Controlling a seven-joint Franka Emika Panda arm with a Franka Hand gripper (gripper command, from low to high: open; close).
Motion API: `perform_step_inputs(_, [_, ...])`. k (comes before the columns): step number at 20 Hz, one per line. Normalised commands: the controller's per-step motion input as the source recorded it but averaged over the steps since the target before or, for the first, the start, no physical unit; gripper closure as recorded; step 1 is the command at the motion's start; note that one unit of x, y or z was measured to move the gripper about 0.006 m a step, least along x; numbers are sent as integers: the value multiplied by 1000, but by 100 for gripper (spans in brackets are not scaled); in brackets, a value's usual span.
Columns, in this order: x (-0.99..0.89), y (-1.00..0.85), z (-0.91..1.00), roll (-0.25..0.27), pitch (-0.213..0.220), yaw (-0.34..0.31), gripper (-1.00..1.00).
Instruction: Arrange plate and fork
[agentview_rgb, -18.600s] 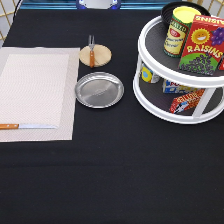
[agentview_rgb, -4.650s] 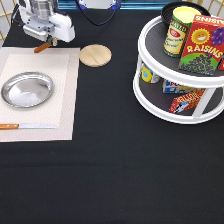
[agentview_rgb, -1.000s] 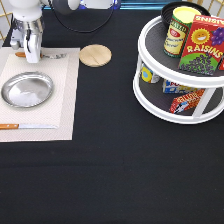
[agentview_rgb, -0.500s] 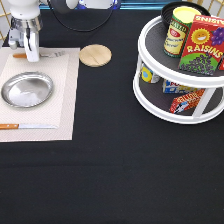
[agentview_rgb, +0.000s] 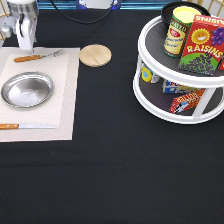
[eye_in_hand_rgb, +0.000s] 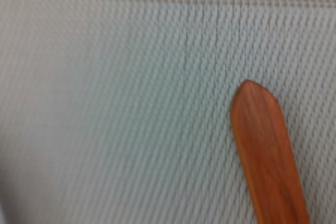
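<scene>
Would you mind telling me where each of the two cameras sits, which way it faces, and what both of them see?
Exterior view: fixed off the arm, looking down across the table; the gripper shows at its top left, above the fork on the placemat, near the plate.
Wrist view: on the hand, facing down close; no robot part shows.
Shared: the fork's wooden handle on the placemat's weave.

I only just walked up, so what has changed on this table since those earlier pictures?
The plate moved from beside the wooden disc onto the placemat. The fork left the disc and now lies on the mat above the plate, with the gripper just over its handle. The knife and turntable rack stayed put.
</scene>
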Motion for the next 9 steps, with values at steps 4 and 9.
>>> perform_step_inputs(4, [180, 219, 504, -85, 13, -12, -100])
perform_step_inputs(9, [0, 0, 0, 0, 0, 0, -100])
